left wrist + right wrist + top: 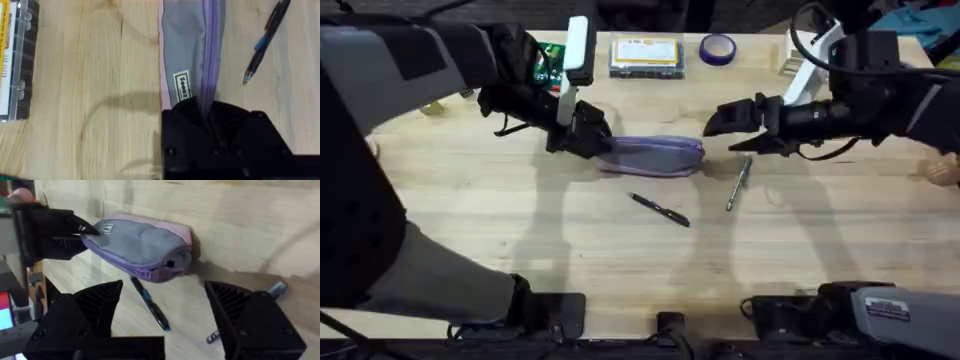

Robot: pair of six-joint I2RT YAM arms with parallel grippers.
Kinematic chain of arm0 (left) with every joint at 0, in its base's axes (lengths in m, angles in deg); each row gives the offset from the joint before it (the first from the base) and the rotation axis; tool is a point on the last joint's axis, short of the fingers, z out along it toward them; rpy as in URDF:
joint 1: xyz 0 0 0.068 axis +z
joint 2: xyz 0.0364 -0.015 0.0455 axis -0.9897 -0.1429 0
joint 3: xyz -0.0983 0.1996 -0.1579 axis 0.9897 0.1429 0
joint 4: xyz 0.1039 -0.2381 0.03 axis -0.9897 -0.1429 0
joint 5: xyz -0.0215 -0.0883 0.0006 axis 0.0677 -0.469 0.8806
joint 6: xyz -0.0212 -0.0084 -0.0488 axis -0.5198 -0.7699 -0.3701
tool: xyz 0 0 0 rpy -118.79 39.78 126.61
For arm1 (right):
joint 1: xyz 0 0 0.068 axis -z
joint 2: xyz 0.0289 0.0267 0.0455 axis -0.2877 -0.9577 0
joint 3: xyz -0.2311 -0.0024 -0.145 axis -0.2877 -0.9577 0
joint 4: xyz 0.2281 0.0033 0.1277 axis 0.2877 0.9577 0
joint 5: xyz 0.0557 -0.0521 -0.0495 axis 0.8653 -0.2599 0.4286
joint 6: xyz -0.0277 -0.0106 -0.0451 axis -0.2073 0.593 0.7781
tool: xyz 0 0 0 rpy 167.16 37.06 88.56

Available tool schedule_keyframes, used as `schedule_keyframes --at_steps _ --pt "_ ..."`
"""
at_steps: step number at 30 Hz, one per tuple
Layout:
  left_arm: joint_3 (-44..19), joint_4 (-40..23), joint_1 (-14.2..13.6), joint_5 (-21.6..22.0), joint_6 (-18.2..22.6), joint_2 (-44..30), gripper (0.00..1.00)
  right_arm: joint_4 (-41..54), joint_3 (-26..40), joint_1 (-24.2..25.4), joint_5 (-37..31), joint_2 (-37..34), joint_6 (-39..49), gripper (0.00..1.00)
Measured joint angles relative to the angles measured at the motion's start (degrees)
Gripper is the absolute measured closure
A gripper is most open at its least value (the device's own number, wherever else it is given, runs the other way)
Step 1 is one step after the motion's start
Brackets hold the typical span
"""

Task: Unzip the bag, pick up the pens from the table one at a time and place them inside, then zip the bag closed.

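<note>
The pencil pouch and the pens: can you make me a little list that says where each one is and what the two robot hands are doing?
pencil pouch: lying on the table, zipper looks closed
left gripper: shut on the pouch's left end
right gripper: open, hovering by the pouch's right end, not touching it
dark pen: on the table in front of the pouch
silver pen: on the table, right of the dark pen
pens in pouch: none yet

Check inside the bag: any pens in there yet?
Cannot see inside: the bag looks zipped, interior covered. Both pens lie on the table: dark pen and silver pen.
</note>
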Motion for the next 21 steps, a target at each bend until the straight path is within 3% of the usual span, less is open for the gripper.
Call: schedule_keyframes --at_steps 7,8,11,21 --pt "0.0 0.0 0.0 0.0 0.0 0.0 0.958 -2.9 0.1 -0.1 5.1 -3.4 0.6 0.004" --pt "0.0 0.0 0.0 0.0 0.0 0.0 0.958 -3.1 0.1 -0.2 8.5 -6.9 1.2 0.005" --pt "0.0 0.0 0.0 0.0 0.0 0.0 0.958 -3.9 0.1 -0.2 11.2 -9.1 1.5 0.004" --pt "0.0 0.0 0.0 0.0 0.0 0.0 0.958 -4.5 0.1 -0.2 13.8 -12.9 1.7 0.005"
